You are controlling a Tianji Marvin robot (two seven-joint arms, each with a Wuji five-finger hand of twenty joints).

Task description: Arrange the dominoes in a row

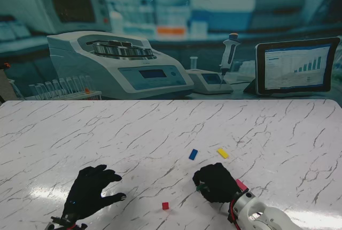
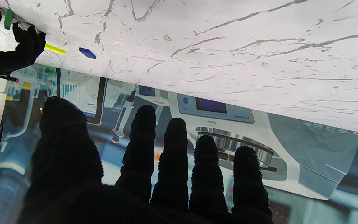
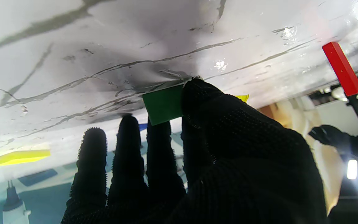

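My right hand [image 3: 228, 149] pinches the green domino [image 3: 163, 104] just right of the red domino [image 1: 165, 205]; my left hand [image 1: 88, 190] is spread, holding nothing.

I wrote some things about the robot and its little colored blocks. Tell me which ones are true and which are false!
1. The right hand is pinching a green domino. True.
2. The left hand holds the blue domino. False: it holds nothing, its fingers are spread, and the blue one lies on the table.
3. The red domino sits between the two hands. True.
4. The yellow domino is stacked on the blue one. False: they lie side by side, apart.
5. All the dominoes already stand in a neat row. False: they are scattered.
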